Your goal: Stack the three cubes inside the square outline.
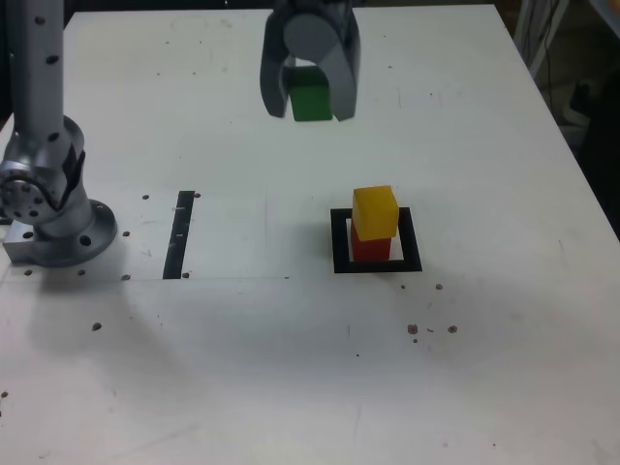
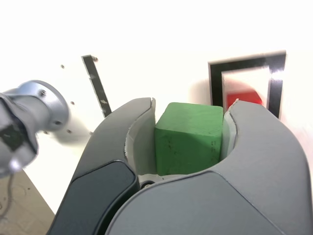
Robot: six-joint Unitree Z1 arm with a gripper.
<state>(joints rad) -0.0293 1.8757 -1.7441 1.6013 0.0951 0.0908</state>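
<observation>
Cubes: 2 of 3 stacked, yellow cube (image 1: pixel 375 210) on red cube (image 1: pixel 368 246), seemingly inside square outline (image 1: pixel 338 242). Green cube (image 1: pixel 311 98) pinched in gripper (image 1: pixel 310 95), aloft at 11 o'clock, unplaced.

Two cameras: one off the arm, one on the wrist.
The exterior view looked down from high in front of the table (image 1: pixel 465 387), taking in only part of the gripper (image 1: pixel 311 105). The wrist view sat close behind the gripper (image 2: pixel 188 127), peering past its jaws. Both caught the square outline (image 1: pixel 338 242) (image 2: pixel 215 81) beyond the gripper.
</observation>
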